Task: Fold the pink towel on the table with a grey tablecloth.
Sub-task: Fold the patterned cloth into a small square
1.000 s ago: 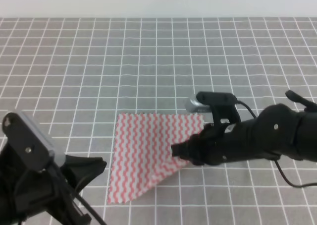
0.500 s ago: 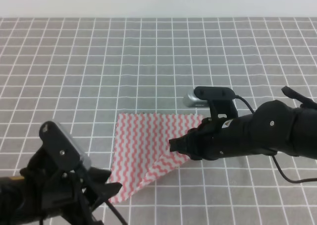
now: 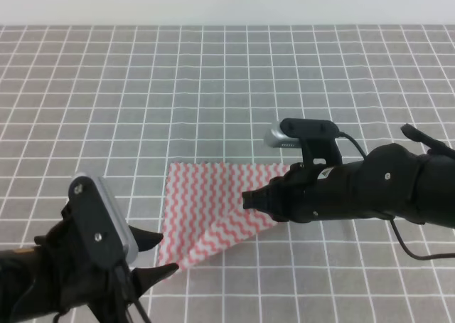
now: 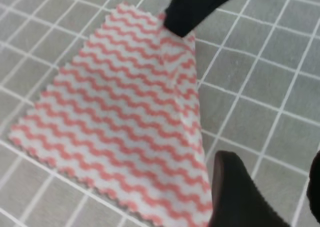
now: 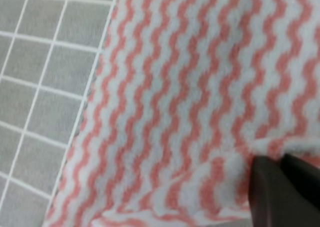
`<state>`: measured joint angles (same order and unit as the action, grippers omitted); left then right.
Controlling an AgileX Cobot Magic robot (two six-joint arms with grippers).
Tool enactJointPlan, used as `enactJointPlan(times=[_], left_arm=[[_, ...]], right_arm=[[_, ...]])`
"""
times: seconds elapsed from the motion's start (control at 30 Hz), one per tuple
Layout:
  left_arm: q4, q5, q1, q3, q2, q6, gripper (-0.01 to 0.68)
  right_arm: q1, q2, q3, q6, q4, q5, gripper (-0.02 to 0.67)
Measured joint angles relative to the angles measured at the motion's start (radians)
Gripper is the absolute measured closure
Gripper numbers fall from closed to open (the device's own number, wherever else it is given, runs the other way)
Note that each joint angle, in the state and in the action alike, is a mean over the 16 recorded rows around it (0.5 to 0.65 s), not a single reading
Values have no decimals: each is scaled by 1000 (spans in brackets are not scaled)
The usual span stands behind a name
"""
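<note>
Since the earlier frame, your right gripper [image 3: 250,199] had held its pinched corner in nearly the same place over the pink towel [image 3: 206,202], and your left gripper [image 3: 158,255] had come up from the near edge until its tips sat at the towel's near-left corner. You held the right jaws closed on the towel's corner, as the right wrist view showed, with dark fingertips [image 5: 280,187] clamped into a bunched ridge of striped fabric; that grip was what kept the flap lifted off the layer beneath it. The towel lay directly under and ahead of that hand, spread on the table with a grey tablecloth [image 3: 106,88], its far edge flat and its right side doubled over along a diagonal crease. Your left fingers [image 4: 240,197] stood apart, spread wide with nothing between them, just beside the towel's serrated near edge [image 4: 125,202]. I judged that placement as preparation to pin or take that corner, so the cloth would not slide while you finished the fold.
</note>
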<state>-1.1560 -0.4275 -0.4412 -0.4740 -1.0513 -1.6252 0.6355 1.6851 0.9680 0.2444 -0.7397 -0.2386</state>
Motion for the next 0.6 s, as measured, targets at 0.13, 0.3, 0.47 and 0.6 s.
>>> enactJointPlan(times=[0.13, 0.3, 0.47, 0.6], left_arm=[[-5, 19, 0, 0, -12, -73, 375], [-7, 44, 0, -2, -54, -153, 375], [-10, 71, 0, -12, -121, -220, 374], [-12, 80, 0, -29, -188, -265, 374]], right_arm=[[0, 2, 0, 0, -2, 12, 663], [0, 2, 0, 0, -3, 20, 663], [-1, 1, 0, 0, -4, 23, 663], [-1, -1, 0, 0, -5, 23, 663]])
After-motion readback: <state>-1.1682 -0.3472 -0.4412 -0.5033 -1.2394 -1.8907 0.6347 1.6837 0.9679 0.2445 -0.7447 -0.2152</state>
